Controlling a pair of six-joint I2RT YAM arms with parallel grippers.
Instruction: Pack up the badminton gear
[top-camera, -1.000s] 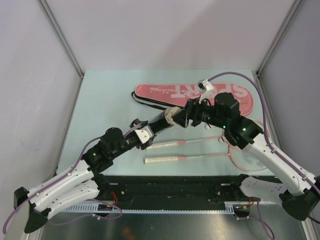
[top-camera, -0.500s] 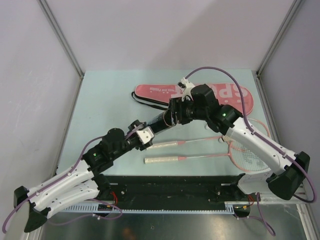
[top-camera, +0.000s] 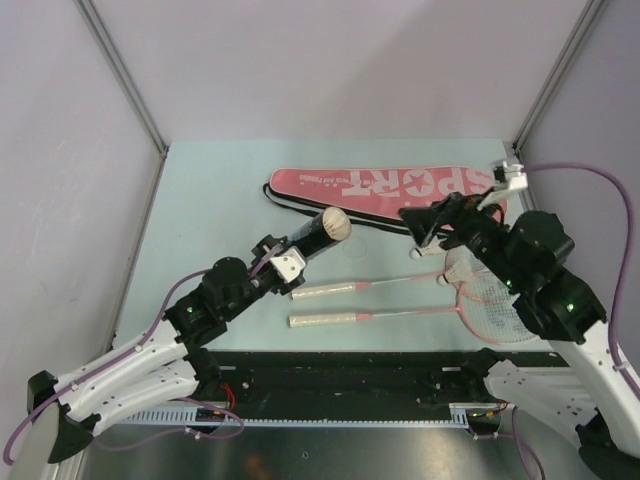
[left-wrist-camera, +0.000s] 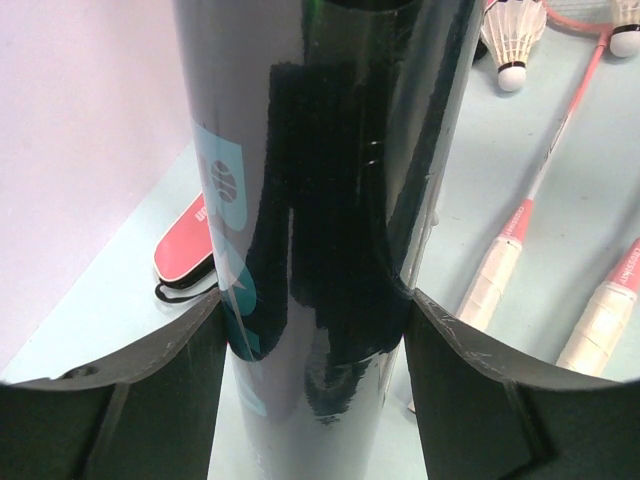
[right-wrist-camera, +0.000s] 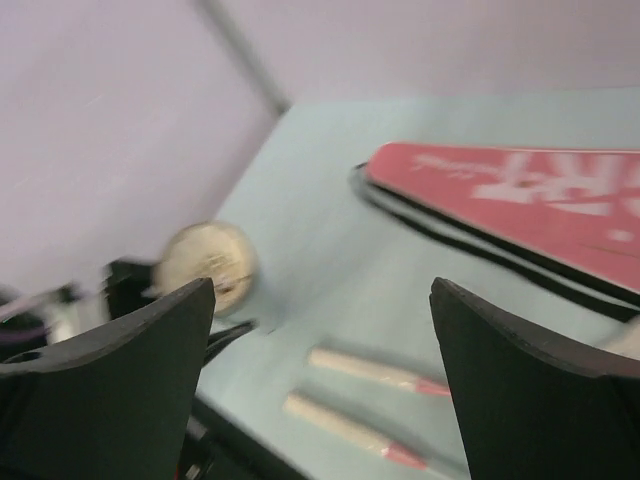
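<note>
The pink "SPORT" racket bag (top-camera: 390, 185) lies flat along the far side of the tabletop (top-camera: 205, 210), its black strap (top-camera: 283, 199) looped at its narrow end; everything else sits on the near side of it.

The left gripper (top-camera: 290, 262) is clamped on the black lettered tube (top-camera: 315, 238), a finger pressed to each side of the barrel in the left wrist view; the tube is lifted off the tabletop and tilted, its pale round end (top-camera: 337, 224) pointing toward the bag and stopping just short of the bag's near edge.

The right gripper (top-camera: 428, 222) hangs over the bag's near edge toward its wide end, fingers spread apart with nothing between them; its own view is blurred.

The two rackets lie side by side nearer than the bag; one white handle (top-camera: 325, 290) is closer to the bag, the other (top-camera: 323, 320) farther from it, and the pink-framed heads (top-camera: 490, 305) overlap below the bag's wide end.

One white shuttlecock rests on the tabletop between rackets and bag; another lies at the racket heads, over a frame.
</note>
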